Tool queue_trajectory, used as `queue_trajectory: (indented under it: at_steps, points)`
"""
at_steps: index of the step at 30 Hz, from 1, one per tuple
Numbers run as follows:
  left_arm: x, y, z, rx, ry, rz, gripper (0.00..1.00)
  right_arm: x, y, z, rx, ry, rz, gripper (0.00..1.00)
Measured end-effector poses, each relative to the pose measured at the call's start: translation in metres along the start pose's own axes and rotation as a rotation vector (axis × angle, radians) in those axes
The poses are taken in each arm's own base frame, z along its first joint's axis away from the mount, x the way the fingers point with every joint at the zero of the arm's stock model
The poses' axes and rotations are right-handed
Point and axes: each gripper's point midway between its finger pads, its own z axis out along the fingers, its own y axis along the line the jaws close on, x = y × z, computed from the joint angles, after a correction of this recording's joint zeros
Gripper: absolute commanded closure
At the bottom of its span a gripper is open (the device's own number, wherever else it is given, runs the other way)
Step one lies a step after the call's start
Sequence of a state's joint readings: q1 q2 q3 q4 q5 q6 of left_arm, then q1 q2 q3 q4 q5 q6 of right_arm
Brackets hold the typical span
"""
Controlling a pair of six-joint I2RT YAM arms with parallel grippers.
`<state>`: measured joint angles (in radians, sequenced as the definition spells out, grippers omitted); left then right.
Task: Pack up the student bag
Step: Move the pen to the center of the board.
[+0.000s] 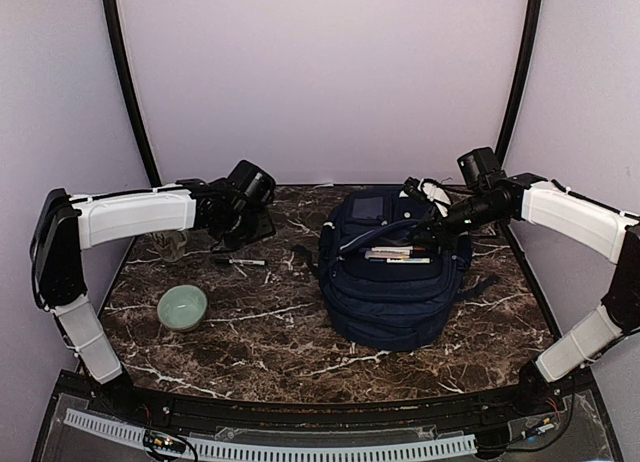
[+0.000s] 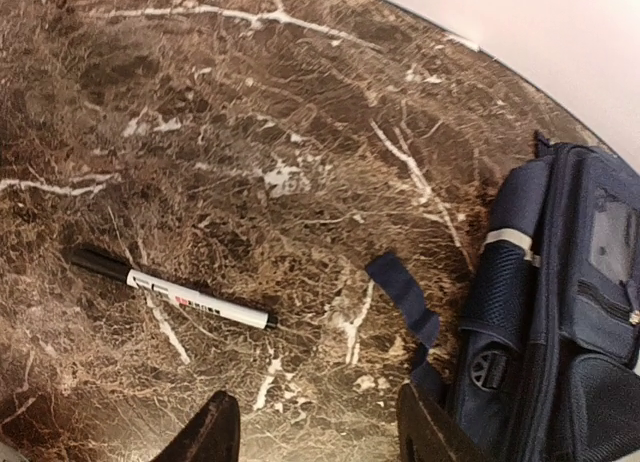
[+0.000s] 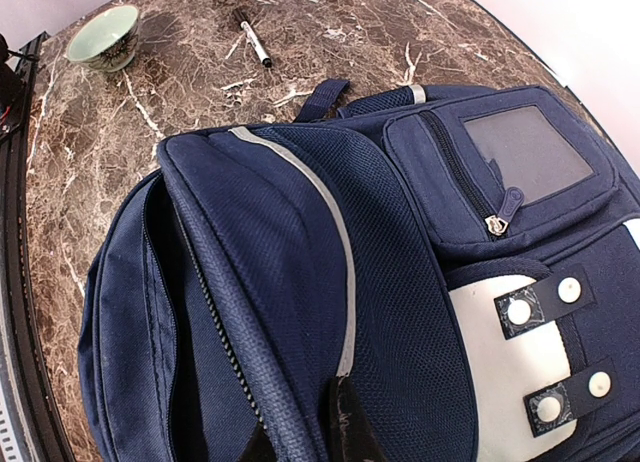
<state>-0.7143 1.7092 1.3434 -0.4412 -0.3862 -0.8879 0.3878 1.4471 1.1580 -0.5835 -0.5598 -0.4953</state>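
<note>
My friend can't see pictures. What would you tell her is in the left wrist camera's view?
A pen with a white barrel and black cap lies on a brown marble table. The navy bag fills the right edge. At the bottom, the left end effector stands open, holding nothing.

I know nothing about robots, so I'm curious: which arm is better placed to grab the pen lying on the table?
Left. The left fingers, open and empty, hang close above the pen. The right fingers are pinched shut on the student bag at its zipper edge, apparently holding it open.
</note>
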Motion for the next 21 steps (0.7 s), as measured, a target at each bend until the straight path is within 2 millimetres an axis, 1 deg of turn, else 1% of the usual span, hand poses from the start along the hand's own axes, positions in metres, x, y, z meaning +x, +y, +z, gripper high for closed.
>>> queue_trajectory:
  at_steps: [5, 9, 12, 16, 21]
  points:
    - [0.015, 0.017, 0.037, -0.13, 0.092, -0.19, 0.47, 0.0, 0.0, 0.0, 0.0, 0.0, -0.001, 1.0]
    - [0.021, 0.031, 0.057, -0.222, 0.136, -0.324, 0.48, 0.0, 0.0, 0.0, 0.0, 0.0, -0.002, 1.0]
    - [0.025, 0.045, 0.063, -0.26, 0.159, -0.413, 0.49, 0.0, 0.0, 0.0, 0.0, 0.001, -0.004, 1.0]
    - [0.023, 0.061, 0.07, -0.285, 0.18, -0.526, 0.52, 0.0, 0.0, 0.0, 0.001, 0.001, -0.004, 1.0]
    - [0.016, 0.071, 0.075, -0.299, 0.18, -0.612, 0.54, 0.0, 0.0, 0.0, 0.001, 0.001, -0.005, 1.0]
